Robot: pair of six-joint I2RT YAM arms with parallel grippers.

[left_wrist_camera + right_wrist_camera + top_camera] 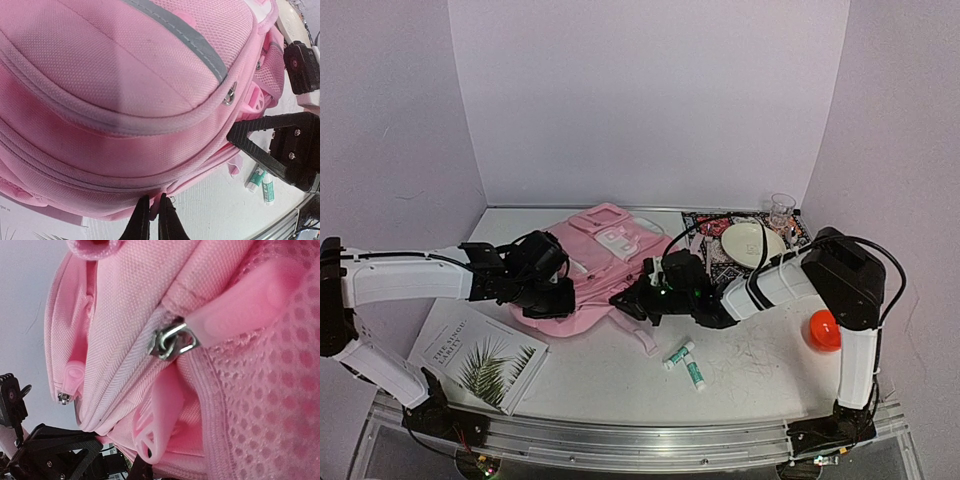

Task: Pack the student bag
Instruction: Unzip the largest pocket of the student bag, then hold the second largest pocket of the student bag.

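Now you're on opening: L gripper (151, 212) pinches zip tab at bag (592, 268) near-left edge; R gripper (626, 303) state can't tell. Next, pull zip tab (235, 310) along zip.

Both arms stretched inward, low; left hand (154, 200) fingers pressed together; right hand (626, 302) grip unclear.

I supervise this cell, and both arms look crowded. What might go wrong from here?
The left gripper and right gripper work close together at the near edge of the student bag, so they may collide. The left fingers sit nearly closed on a thin zip tab; that hold could slip. Tugging the bag may sweep the two tubes lying beside its strap.
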